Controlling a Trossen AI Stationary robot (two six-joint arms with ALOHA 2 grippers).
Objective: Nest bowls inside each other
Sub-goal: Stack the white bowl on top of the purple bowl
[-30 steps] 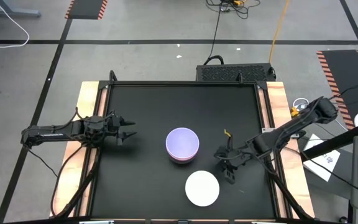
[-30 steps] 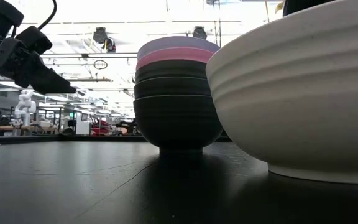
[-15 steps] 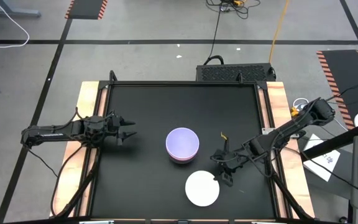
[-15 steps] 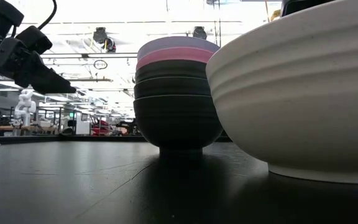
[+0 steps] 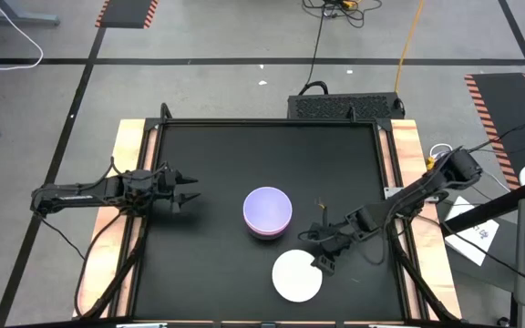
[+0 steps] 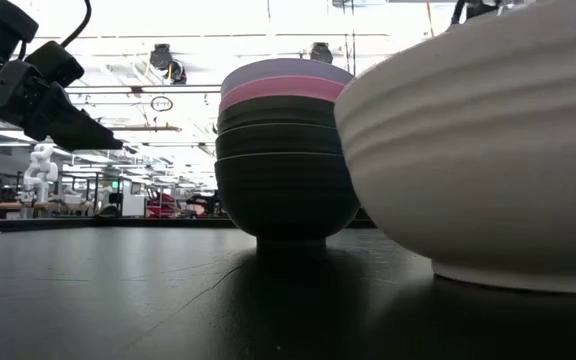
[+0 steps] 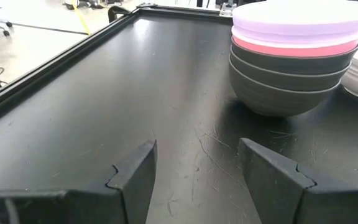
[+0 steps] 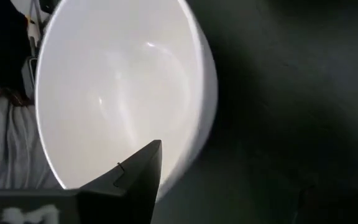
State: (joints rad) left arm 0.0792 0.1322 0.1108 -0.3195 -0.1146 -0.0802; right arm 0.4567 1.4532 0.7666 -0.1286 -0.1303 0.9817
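The white bowl (image 5: 296,276) looks light, stiff and slick, so I judge its thin rim the place to grip. It is smooth, ribbed outside, standing on the desk (image 5: 217,164) near the stack (image 5: 268,211). My right jaws (image 5: 320,257) straddle its rim, open; my left jaws (image 5: 186,192) wait open, empty.
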